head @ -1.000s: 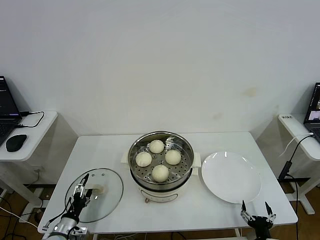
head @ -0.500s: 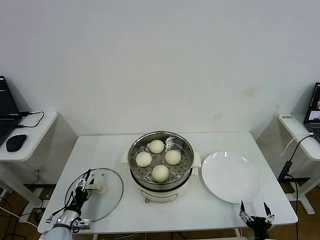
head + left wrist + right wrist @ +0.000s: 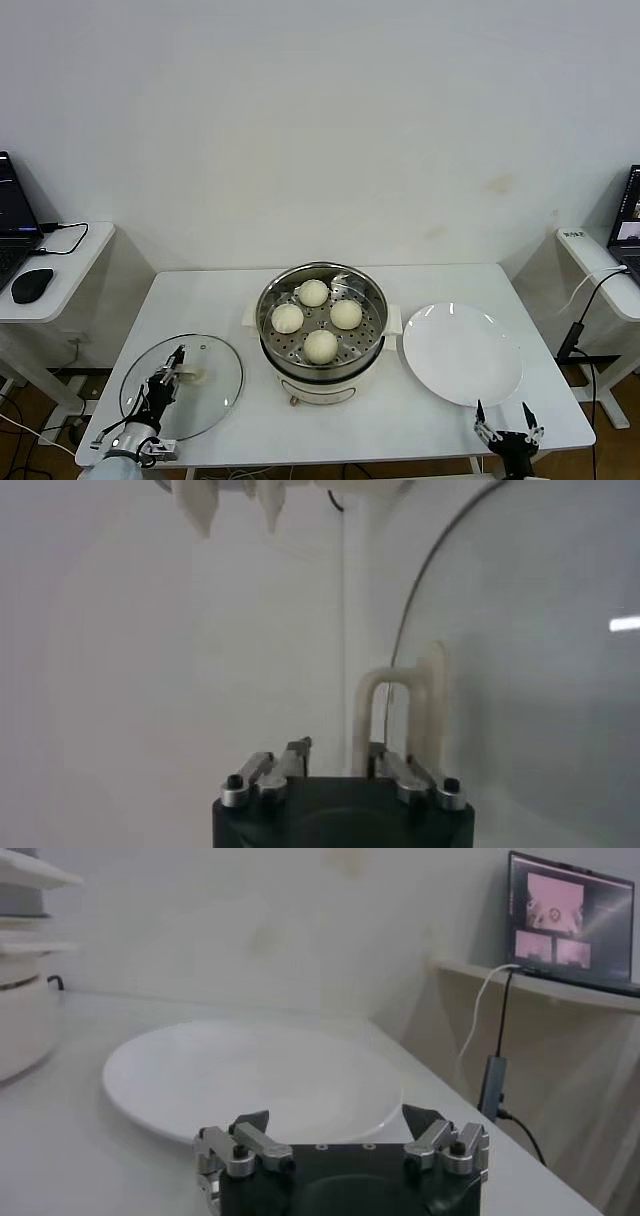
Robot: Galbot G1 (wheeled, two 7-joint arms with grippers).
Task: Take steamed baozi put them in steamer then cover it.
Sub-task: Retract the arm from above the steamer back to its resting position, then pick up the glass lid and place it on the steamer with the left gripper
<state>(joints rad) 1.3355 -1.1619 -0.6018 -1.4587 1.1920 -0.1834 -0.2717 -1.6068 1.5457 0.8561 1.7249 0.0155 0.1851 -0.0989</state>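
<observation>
Four steamed baozi (image 3: 317, 318) are sitting in the steamer (image 3: 322, 366) mid-desk. The cover (image 3: 183, 386) is lying near the desk's (image 3: 200, 300) front-left corner, where the left gripper (image 3: 168, 377) is pinching its cream handle (image 3: 402, 720). The right gripper (image 3: 508, 435) is waiting wide open and empty at the front edge, beside the white plate (image 3: 462, 353).

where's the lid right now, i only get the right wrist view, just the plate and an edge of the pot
observer: the cover is at the near left of the table, on the robot's left of the steamer, not on it.
operator: is anything holding it
observer: yes, the left pincer has closed in on its cream handle.
</observation>
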